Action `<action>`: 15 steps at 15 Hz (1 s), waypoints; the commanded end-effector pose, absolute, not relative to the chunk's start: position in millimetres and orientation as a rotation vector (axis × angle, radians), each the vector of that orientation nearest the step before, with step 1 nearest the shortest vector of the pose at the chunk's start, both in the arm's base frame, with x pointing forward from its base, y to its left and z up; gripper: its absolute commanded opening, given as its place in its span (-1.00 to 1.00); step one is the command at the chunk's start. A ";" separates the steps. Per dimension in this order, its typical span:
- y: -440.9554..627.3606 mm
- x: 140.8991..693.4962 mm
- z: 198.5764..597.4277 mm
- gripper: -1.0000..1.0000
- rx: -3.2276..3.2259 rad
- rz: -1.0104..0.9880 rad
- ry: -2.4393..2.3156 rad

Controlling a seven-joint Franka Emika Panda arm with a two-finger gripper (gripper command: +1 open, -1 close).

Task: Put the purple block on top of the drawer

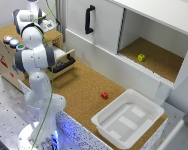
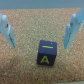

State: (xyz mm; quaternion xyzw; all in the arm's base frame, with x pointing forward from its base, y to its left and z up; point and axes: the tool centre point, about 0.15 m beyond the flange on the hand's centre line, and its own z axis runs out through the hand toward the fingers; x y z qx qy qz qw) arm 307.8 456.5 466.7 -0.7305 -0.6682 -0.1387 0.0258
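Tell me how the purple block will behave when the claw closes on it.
The purple block looks like a rigid cube with flat faces, so it probably won't roll or deform. It seems small and likely light, sitting between the open claw fingers. The cork surface looks grippy, so a nudge would probably slide it only slightly, perhaps tipping it instead.

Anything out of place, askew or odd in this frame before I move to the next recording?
Nothing looks spilled or damaged. The small wooden drawer stands pulled open. A red block lies loose on the cork surface, and a yellow block sits inside the white cabinet. The open gripper brackets the purple block, which sits slightly skewed.
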 end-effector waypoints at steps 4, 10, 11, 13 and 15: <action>395.2 296.6 511.5 1.00 -2.144 -0.213 -2.372; 420.8 257.6 509.3 1.00 -2.085 0.024 -2.346; 432.5 252.7 508.3 1.00 -2.096 0.064 -2.324; 453.0 244.8 503.6 1.00 -2.114 0.122 -2.247; 476.7 232.5 501.1 1.00 -2.148 0.160 -2.159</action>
